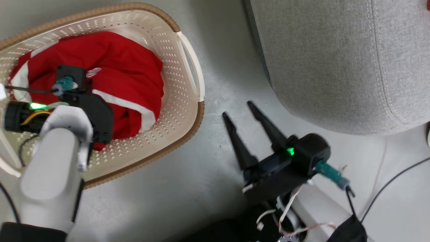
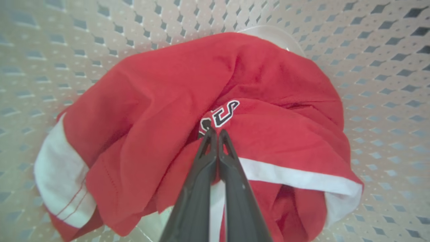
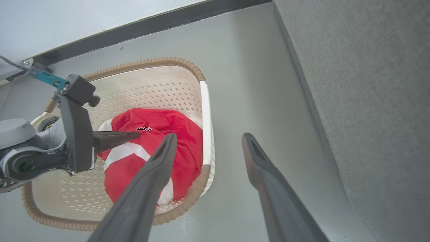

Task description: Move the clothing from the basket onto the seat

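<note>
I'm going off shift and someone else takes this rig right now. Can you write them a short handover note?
Left gripper: shut on a fold of the red clothing, beside its lettering, inside the basket.
Right gripper: open, empty, above the floor between basket and seat.
Done: grasp made; the clothing lies in the basket.
Left: lift it out, lay it on the seat.

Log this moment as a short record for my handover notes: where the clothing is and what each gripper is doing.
clothing: red with white trim, bunched inside the basket
basket: on the floor, left of the seat
seat: grey cushion
left gripper: shut on a fold of clothing by the lettering
right gripper: open, empty, over the floor between basket and seat
</note>
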Motion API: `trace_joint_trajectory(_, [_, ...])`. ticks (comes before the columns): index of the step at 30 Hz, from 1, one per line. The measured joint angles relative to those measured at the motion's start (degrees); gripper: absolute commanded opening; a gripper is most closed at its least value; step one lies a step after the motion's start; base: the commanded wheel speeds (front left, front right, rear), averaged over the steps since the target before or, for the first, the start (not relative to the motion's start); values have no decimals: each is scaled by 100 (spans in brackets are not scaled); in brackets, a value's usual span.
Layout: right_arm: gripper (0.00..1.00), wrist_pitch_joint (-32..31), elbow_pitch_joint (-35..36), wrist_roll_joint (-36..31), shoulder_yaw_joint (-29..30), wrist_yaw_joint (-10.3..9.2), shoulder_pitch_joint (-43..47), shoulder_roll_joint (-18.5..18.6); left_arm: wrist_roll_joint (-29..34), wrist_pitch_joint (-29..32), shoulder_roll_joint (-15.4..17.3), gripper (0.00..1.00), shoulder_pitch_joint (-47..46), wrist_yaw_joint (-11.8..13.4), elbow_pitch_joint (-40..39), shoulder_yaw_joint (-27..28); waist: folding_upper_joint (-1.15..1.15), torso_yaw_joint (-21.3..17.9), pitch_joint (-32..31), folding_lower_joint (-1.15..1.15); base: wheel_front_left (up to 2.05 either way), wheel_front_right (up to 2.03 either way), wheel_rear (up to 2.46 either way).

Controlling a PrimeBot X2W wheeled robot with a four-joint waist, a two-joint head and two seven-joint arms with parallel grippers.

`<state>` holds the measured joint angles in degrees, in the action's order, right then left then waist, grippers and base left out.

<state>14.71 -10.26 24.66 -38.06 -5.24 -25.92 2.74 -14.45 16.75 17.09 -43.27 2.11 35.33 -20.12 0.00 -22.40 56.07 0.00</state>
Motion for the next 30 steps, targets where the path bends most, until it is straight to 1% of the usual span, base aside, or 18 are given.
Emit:
trace_joint_trajectory(4, [100,0,-363,-116,415,87,-91,30,-236,-386,-386,0,220,-11,-74,14,0,139,-133,0,0,0,0])
trace_joint_trajectory(7, [100,0,-544,-203,590,166,-120,160,-385,-669,-614,0,436,-48,-159,46,0,291,-285,0,0,0,0])
trace_joint_trajectory(8, [100,0,-544,-203,590,166,-120,160,-385,-669,-614,0,436,-48,-159,46,0,291,-285,0,0,0,0])
trace_joint_trajectory(14, [100,0,-776,-312,794,281,-173,323,-623,-1170,-708,0,683,-213,-368,112,0,662,-656,0,0,0,0])
trace_joint_trajectory(20, [100,-1,-958,-335,1033,378,-148,471,-713,-1564,-959,0,944,-323,-535,81,0,1082,-1077,0,0,0,0])
trace_joint_trajectory(21, [100,0,-982,-354,1053,381,-134,494,-714,-1617,-990,0,968,-372,-547,74,0,1152,-1151,0,0,0,0])
trace_joint_trajectory(27, [100,0,-1129,-380,1128,480,16,506,-798,-1909,-1072,0,1173,-517,-642,66,0,1540,-1649,0,0,0,0])
trace_joint_trajectory(30, [100,-1,-1189,-410,1151,533,101,516,-928,-2051,-1081,0,1321,-524,-681,77,0,1705,-1920,0,0,0,0])
